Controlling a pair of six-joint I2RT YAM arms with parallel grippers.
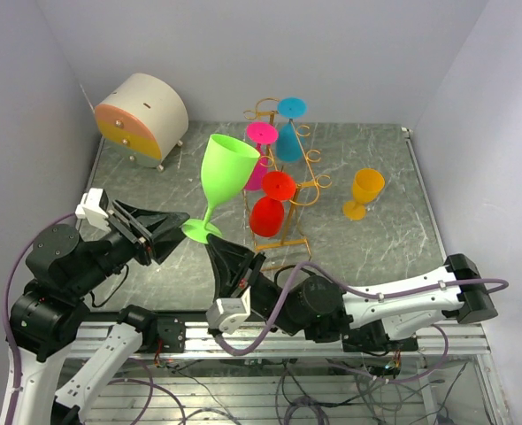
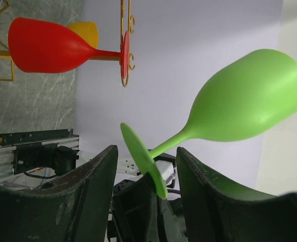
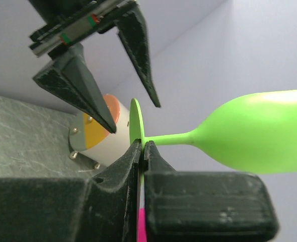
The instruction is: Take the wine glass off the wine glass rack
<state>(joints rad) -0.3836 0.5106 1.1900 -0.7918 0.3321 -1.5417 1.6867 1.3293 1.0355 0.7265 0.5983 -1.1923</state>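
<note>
Above marble table (image 1: pixel 394 239), right pincer (image 3: pixel 142 147) grips green wine glass (image 1: pixel 226 168); left pincer (image 2: pixel 145 151) gapes.

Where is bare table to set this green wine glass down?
Bare table lies right of the wine glass rack, between the orange wine glass and the right arm; also between the round drawer box and the left gripper. Around the rack it's crowded.

Back wall (image 1: pixel 270 44): plain, pale lilac-white.
Left wall (image 1: pixel 22 106) and right wall (image 1: pixel 500 106): the same pale colour, closing the table in on both sides.
Table (image 1: pixel 385 248): grey-green top with marble-like veins.
Far left corner: a small round chest (image 1: pixel 146 111), cream body, orange and yellow front, on short legs.
Near edge: silver metal rails (image 1: pixel 447 338), loose cables (image 1: pixel 314 390) below.
Light: soft and even, shadows weak.
</note>
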